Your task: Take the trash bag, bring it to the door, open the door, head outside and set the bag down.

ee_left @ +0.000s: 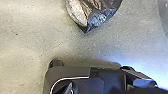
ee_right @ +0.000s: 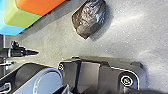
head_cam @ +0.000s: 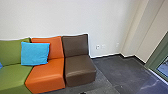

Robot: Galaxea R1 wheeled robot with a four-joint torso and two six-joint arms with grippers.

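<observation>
The trash bag lay apart from the left gripper, narrow end toward the base, and if grippers were closed, I could not tell.

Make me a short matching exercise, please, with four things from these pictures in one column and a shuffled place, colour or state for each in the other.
1. Bag
2. Cushion
3. Brown seat
4. Outlet

A. Light blue
B. Low on the wall
C. Dark and crinkled
D. Beside the orange seat, its front face brown

Pairs: 1-C, 2-A, 3-D, 4-B
</observation>
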